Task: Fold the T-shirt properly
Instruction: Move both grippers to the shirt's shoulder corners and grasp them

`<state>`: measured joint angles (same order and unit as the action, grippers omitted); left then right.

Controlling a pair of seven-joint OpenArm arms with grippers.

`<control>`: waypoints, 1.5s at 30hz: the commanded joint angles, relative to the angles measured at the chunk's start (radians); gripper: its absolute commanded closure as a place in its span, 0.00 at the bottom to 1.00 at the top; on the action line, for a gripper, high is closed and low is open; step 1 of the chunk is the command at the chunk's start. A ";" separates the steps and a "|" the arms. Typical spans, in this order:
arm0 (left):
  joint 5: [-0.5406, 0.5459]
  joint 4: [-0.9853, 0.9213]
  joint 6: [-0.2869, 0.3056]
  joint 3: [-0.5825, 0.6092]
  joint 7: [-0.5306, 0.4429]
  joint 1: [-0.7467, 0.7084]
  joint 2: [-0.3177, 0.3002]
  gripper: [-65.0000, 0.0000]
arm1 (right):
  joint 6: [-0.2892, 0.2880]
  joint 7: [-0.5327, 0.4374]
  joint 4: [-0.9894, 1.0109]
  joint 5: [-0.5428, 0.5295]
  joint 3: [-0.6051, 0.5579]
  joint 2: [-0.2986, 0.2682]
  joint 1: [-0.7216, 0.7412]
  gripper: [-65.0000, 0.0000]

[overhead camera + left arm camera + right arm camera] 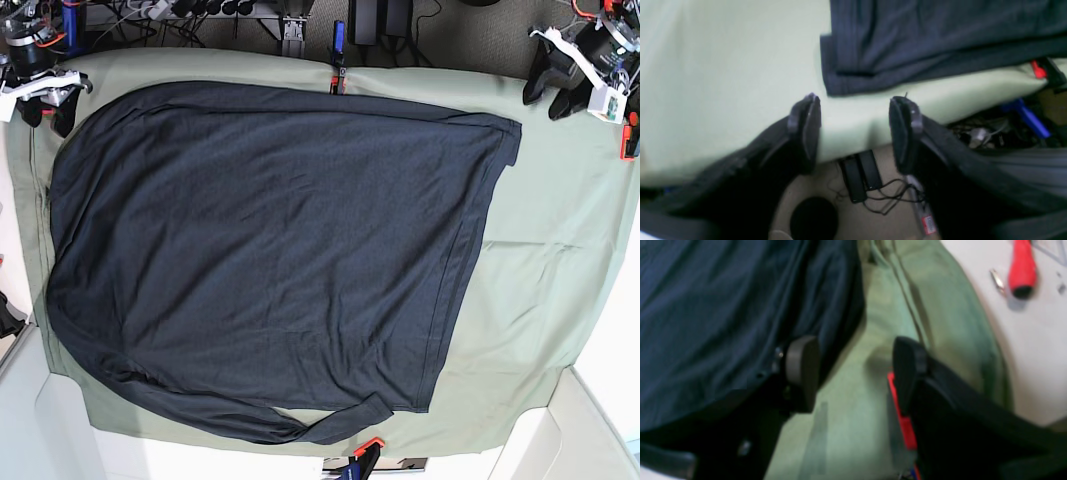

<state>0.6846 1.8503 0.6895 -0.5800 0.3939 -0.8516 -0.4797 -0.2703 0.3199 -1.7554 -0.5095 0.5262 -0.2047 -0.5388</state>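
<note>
Nearest me, at about 6 o'clock in the base view, an orange clamp (366,446) is pinching the olive-green table cloth (545,300) to the near edge of the table. Just beyond it a long sleeve (270,422) of the T-shirt (270,250) is lying folded along the hem.

The T-shirt, dark navy-black, is lying spread flat on the cloth, filling the middle and the 9 o'clock side, with bare cloth showing toward 3 o'clock. One hemmed corner is reaching toward 2 o'clock.

Farther back, at 12 o'clock, another clamp (338,78) is gripping the far edge of the cloth.

At 2 o'clock the left hand (558,88) is hanging over bare cloth past that corner. In its wrist view the left hand (855,133) is standing open, nothing between the fingers, the shirt's corner (840,83) lying just ahead of the fingertips and apart from them.

At 10 o'clock the right hand (45,105) is hovering at the T-shirt's far edge. From its wrist camera the right hand (857,373) is also standing open and holding nothing: one finger (801,370) is showing against the dark fabric (723,323), the other over green cloth. Beyond the cloth's edge a red-handled tool (1022,270) is lying on a pale surface.
</note>
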 commanded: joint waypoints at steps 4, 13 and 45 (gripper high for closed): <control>0.007 -0.050 0.009 0.011 -0.016 0.055 -0.029 0.33 | -0.006 -0.015 -0.002 0.001 0.001 -0.012 0.018 0.46; -0.035 -0.221 0.009 0.171 -0.015 0.242 -0.055 0.33 | -0.006 -0.014 -0.002 0.006 0.001 -0.011 0.014 0.46; -0.076 -0.264 0.009 0.269 -0.003 0.280 -0.050 0.33 | -0.021 -0.015 0.019 0.087 -0.136 -0.010 0.051 0.46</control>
<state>0.6147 1.5780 0.6895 -0.3080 0.3691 -0.5671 -0.5159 -0.2909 0.3267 -1.7241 -0.4183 0.3862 -0.2047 -0.4870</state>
